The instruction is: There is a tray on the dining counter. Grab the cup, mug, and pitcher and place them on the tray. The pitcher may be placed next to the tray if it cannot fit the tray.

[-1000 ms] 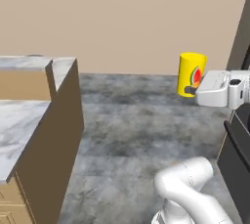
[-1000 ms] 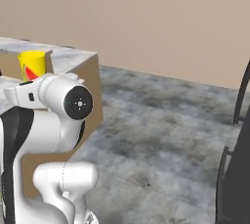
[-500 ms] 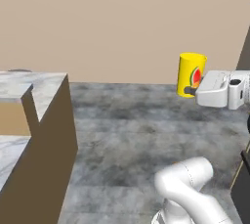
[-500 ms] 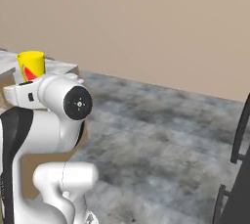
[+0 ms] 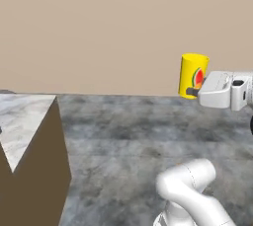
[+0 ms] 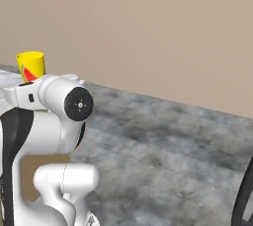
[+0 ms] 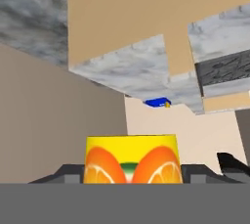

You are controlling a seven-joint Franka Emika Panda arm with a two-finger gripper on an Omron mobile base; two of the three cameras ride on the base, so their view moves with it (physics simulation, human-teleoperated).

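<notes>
The cup (image 5: 193, 74) is a tall yellow tumbler with a watermelon picture, and it hangs in the air well above the floor. My gripper (image 5: 191, 92) is shut on its lower part. From the right base view the cup's (image 6: 30, 66) top pokes up behind my arm. In the hand view the cup (image 7: 131, 159) sits between my two dark fingertips (image 7: 63, 171), showing orange slices. Far off in that view the blue tray (image 7: 157, 102) lies small on the marble dining counter (image 7: 141, 69). The mug and pitcher are out of view.
A marble counter corner with a brown side panel (image 5: 29, 136) stands at the left. Grey stone floor (image 5: 128, 131) stretches ahead to a plain beige wall (image 5: 99, 27). A dark curved object (image 6: 244, 190) shows at the lower right.
The whole picture has shifted: the base is driving forward, and the counter has slid leftward in both base views. The cup stays in my gripper at the same place relative to the arm.
</notes>
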